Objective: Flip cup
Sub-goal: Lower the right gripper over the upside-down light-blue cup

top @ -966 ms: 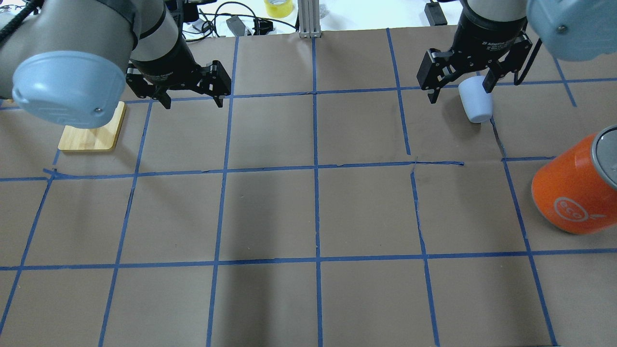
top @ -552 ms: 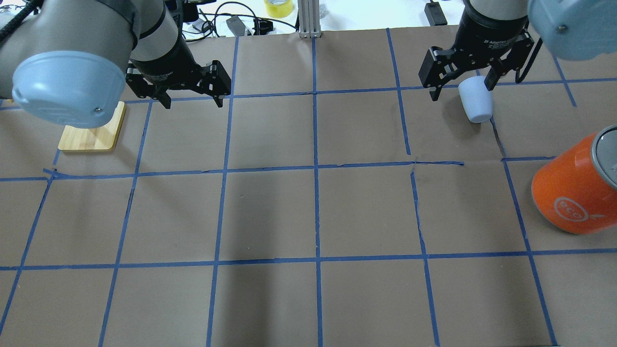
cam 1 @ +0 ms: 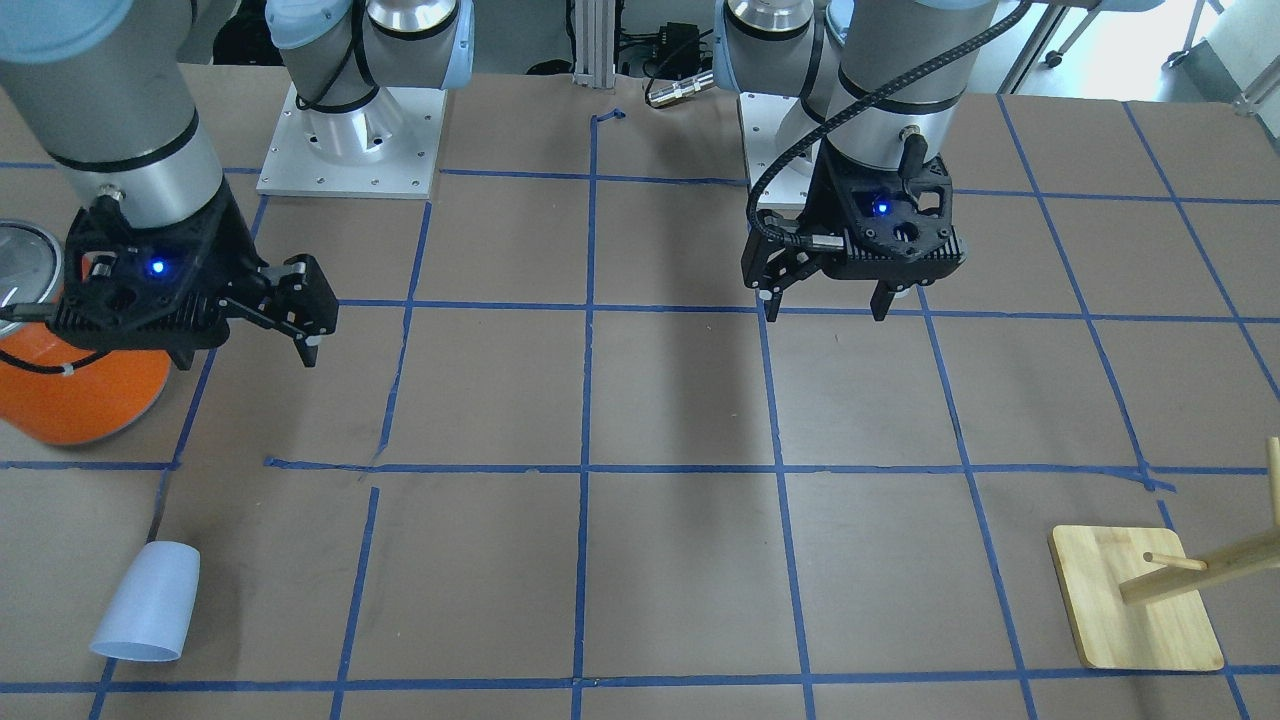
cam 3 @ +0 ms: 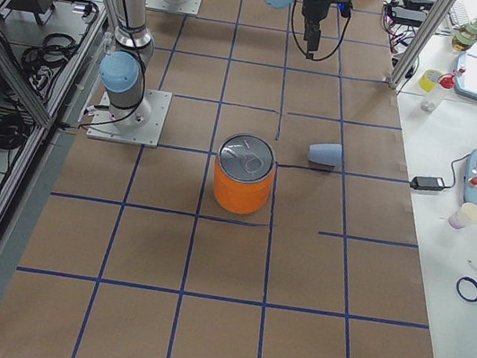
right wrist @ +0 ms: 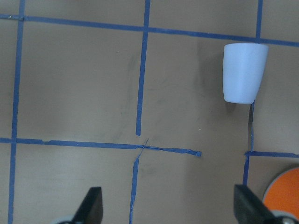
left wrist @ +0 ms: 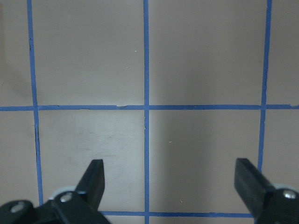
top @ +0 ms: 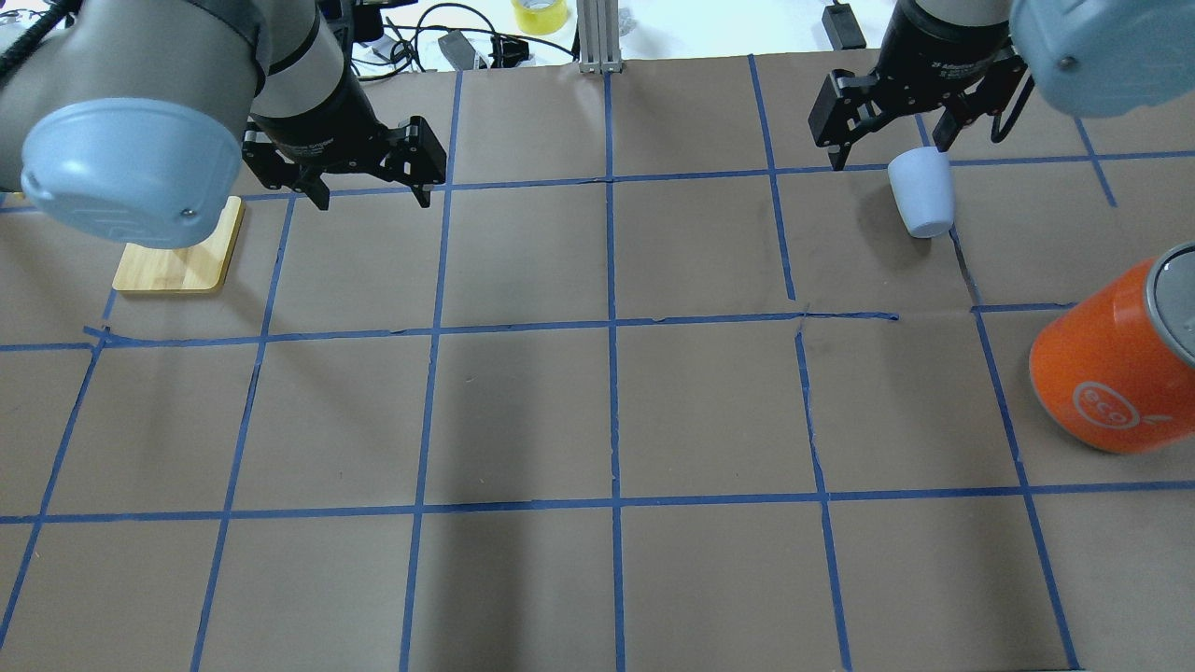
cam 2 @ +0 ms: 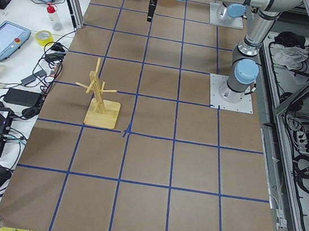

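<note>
The pale blue cup (top: 921,194) lies on its side on the brown paper at the far right, its wider rim pointing away from my base. It also shows in the front view (cam 1: 145,605), the right side view (cam 3: 325,154) and the right wrist view (right wrist: 244,72). My right gripper (top: 887,154) is open and empty and hangs in the air above the table, apart from the cup; its wrist view (right wrist: 168,200) shows the cup ahead and to the right. My left gripper (top: 373,198) is open and empty above bare paper (left wrist: 169,170).
A large orange can (top: 1106,373) with a silver top stands near the right edge, on the near side of the cup. A wooden peg stand (cam 1: 1135,600) on a square base (top: 182,257) sits at the left. Blue tape lines grid the table.
My right gripper has moved forward toward the cup, still open. The cup has stayed on its side in the same spot. The left arm has not moved.
</note>
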You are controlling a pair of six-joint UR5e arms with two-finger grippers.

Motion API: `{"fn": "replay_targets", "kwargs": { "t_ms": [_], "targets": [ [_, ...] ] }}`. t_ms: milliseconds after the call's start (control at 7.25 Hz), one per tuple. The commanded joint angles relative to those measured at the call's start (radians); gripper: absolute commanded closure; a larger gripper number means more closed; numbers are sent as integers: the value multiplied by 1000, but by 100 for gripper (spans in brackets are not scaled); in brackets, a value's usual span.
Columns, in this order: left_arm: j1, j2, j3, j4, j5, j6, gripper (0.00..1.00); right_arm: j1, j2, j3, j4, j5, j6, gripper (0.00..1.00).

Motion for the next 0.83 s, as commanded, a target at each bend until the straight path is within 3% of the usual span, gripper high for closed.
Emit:
{"fn": "replay_targets", "kwargs": {
  "t_ms": [0, 276, 414, 552, 690],
  "targets": [
    [0, 1, 0, -2, 0, 0, 0, -43, 94, 1, -40, -13, -6, 0],
    [0, 1, 0, 0, 0, 0, 0, -155, 180, 1, -92, 3, -15, 0],
    [0, 1, 0, 0, 0, 0, 0, -163, 257, 1, -257, -3, -79, 0],
    [0, 1, 0, 0, 0, 0, 0, -165, 315, 0, -349, -10, -116, 0],
    [0, 1, 0, 0, 0, 0, 0, -168, 345, -9, -355, -6, -117, 0]
  ]
}}
